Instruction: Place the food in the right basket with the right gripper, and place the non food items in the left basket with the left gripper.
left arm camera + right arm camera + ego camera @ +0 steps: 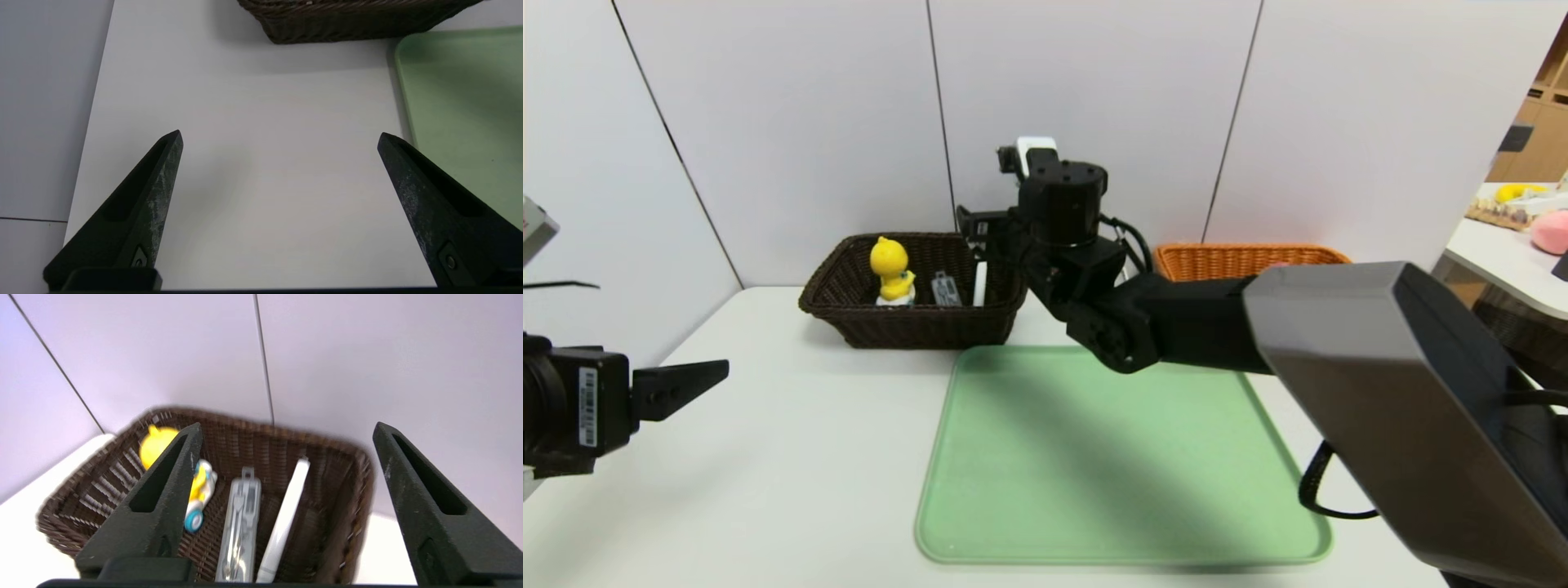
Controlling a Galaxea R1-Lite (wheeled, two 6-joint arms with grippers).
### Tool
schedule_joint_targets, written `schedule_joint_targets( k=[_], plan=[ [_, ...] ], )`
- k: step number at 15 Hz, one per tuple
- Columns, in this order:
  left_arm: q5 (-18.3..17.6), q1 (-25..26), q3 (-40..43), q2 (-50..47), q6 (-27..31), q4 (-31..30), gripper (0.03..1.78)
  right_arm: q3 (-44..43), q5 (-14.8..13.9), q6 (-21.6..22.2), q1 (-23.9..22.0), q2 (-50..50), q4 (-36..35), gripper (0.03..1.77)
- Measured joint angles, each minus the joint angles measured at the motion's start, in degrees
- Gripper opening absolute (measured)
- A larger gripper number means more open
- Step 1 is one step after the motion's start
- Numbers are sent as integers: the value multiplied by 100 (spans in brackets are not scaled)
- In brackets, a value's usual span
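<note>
right end effector [288,424], reaching across to the dark brown basket [931,327], gapes wide and empty.

On the counter [792,457], the left basket [927,327] sits at the far left of centre, near the wall [833,122] behind it. In it, from left to right, are the duck toy [889,260], then the case [946,290], then the pen [980,283]. The right basket [1250,256] stands well apart from it, also at the far side, to its right, partly hidden behind the right arm [1201,318]. The tray [1094,457] lies on the counter in the middle, on the near side of both baskets. Off to the far right, beyond the counter, a separate table [1494,253] holds a rounded object [1550,232].
</note>
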Motion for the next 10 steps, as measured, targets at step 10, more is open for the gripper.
schedule_joint_targets(
  k=[10],
  plan=[
    [-116,-12,-366,218,523,-2,169,555,800,-438,-1513,-3268,4981,164]
  ],
)
